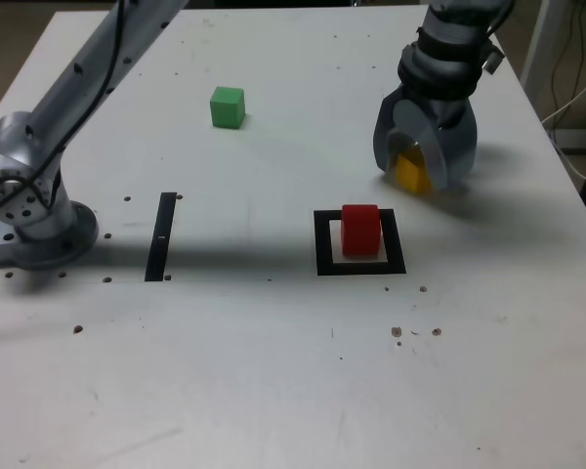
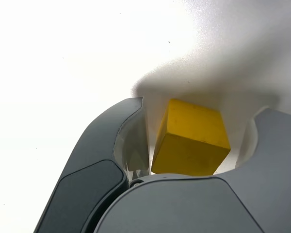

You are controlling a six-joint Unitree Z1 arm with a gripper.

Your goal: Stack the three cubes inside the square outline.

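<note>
On my exterior view's left I see the arm's base [image 1: 34,220] on the white table [image 1: 273,371], then a straight black strip [image 1: 161,236]. The green cube [image 1: 227,106] sits alone further back. In the middle, the red cube [image 1: 360,230] stands inside the square outline [image 1: 360,264]. To the right, the gripper [image 1: 417,166] is down around the yellow cube [image 1: 410,174]. In my wrist view the jaws flank this cube [image 2: 191,138]; I cannot tell if they grip it.

I work in a robotics lab: my grey metal base [image 1: 34,230] is bolted to a white screw-holed test table [image 1: 273,371], cables [image 1: 566,98] trailing beside it.
</note>
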